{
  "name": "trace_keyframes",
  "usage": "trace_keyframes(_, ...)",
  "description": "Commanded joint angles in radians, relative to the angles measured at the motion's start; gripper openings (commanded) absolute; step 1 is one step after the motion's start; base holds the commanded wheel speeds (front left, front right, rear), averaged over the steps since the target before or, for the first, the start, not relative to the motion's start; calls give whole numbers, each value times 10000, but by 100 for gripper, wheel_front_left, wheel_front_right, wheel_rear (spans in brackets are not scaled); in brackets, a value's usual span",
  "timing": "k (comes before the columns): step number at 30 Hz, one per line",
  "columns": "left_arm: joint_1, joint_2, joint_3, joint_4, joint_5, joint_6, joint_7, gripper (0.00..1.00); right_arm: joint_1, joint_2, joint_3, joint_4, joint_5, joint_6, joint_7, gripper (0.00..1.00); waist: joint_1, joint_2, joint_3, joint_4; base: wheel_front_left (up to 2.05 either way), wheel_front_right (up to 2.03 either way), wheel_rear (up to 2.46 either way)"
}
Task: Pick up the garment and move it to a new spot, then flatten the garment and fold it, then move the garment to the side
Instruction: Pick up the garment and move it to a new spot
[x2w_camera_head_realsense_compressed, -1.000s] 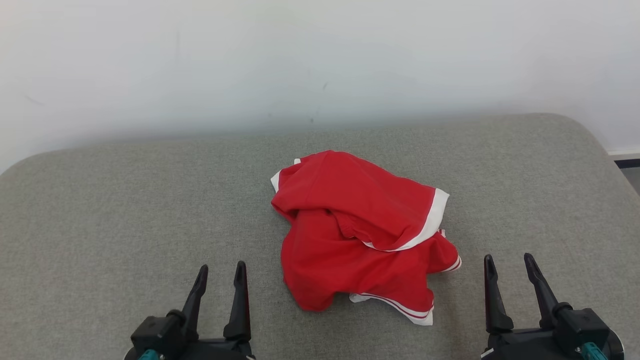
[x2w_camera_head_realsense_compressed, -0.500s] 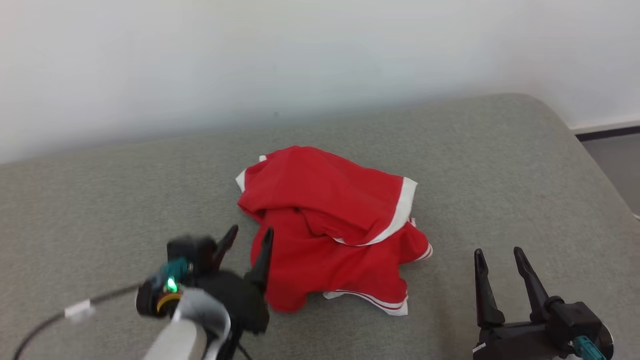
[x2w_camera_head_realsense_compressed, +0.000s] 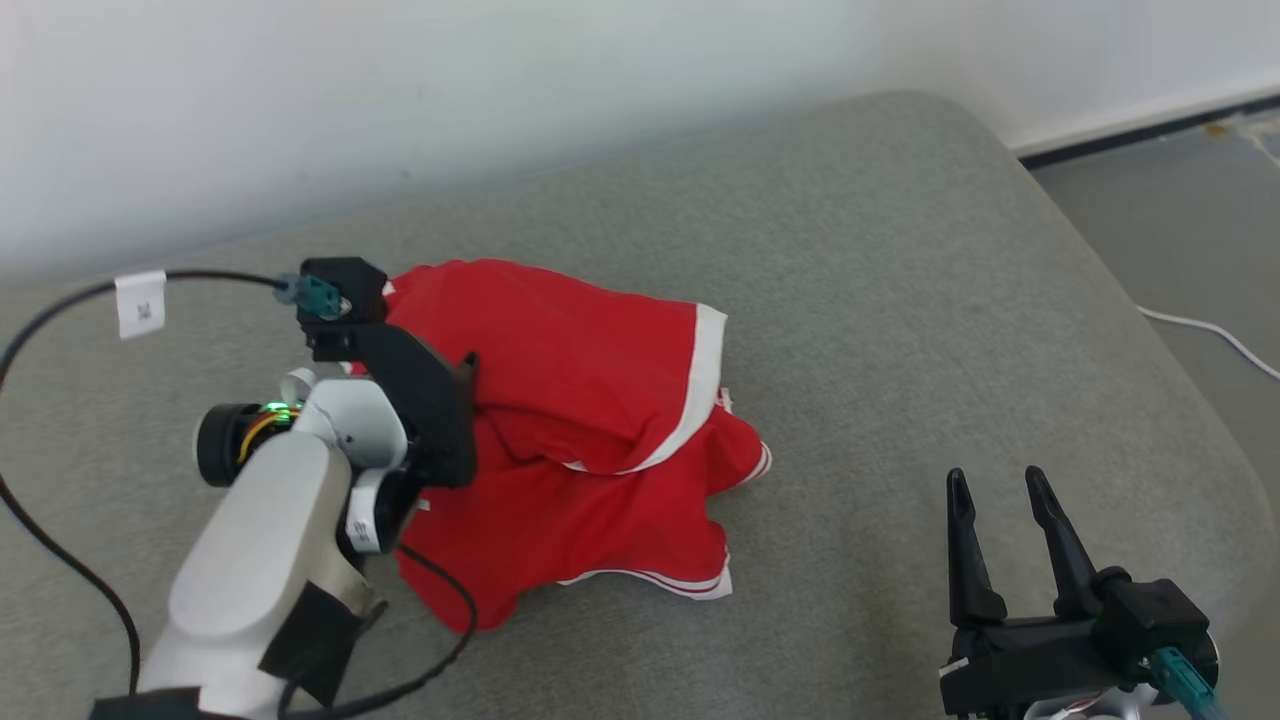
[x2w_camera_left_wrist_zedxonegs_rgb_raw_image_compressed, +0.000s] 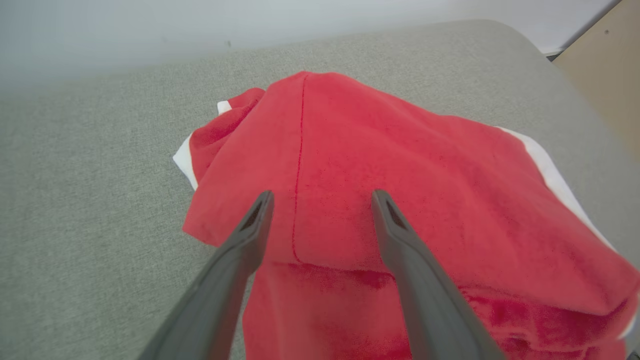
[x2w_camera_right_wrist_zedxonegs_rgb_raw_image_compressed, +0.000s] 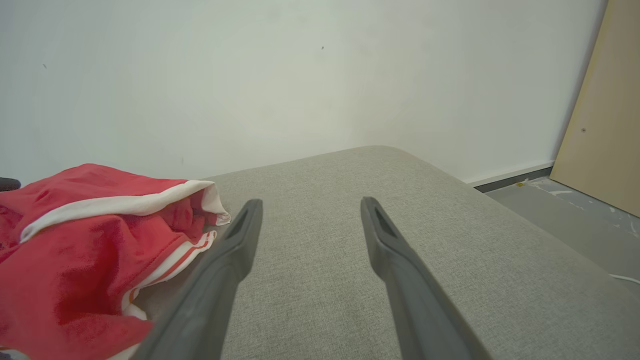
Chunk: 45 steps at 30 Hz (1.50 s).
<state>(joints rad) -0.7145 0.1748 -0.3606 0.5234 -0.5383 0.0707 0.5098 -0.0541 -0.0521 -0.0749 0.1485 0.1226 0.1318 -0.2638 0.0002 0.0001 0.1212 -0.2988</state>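
grey cushion (x2w_camera_head_realsense_compressed: 900, 300), garment (x2w_camera_head_realsense_compressed: 580, 400) heaped, hem (x2w_camera_head_realsense_compressed: 702, 375) rightward

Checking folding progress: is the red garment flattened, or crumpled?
Crumpled. The red garment lies bunched in a heap on the grey cushion, layers overlapping, white-trimmed hems pointing different ways.

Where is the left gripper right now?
The left gripper is at the left of the head view, open, over the left side of the red garment on the grey cushion.
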Motion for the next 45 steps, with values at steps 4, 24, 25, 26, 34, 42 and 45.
trace_keyframes(4, -573, 192, 2, 687, -127, 222, 1203, 100, -146, 34, 105, -54, 122, -21, -8, 100, -2, -1, 650, -723, 0, 0, 0)
trace_keyframes(24, -1098, -58, -145, 460, -274, 26, 847, 0, -164, 32, 159, -87, -30, -21, -10, 100, -2, -1, 556, -226, 0, 0, 0)
trace_keyframes(25, -1167, -114, -152, 400, -265, -6, 685, 0, -137, 31, 116, -103, -36, -21, -10, 100, -2, -1, 514, -133, 0, 0, 0)
trace_keyframes(26, -1238, -159, -138, 331, -258, -47, 523, 0, -118, 31, 116, -114, -59, -21, -10, 100, -2, -1, 478, -45, 0, 0, 0)
trace_keyframes(34, -1904, -387, -202, -220, -479, -637, 133, 0, 34, 32, 158, -67, -122, -21, -10, 100, -2, -1, -61, 829, 0, 0, 0)
trace_keyframes(42, -3278, 454, -168, -1224, -477, -1207, 1145, 0, 187, 34, 485, -177, -59, -22, -10, 100, -2, -1, -292, 1815, 0, 0, 0)
trace_keyframes(45, -3686, 861, -145, -1573, -269, -1187, 1310, 0, 240, 31, 602, -322, -25, -22, -10, 100, -2, -1, -218, 2276, 0, 0, 0)
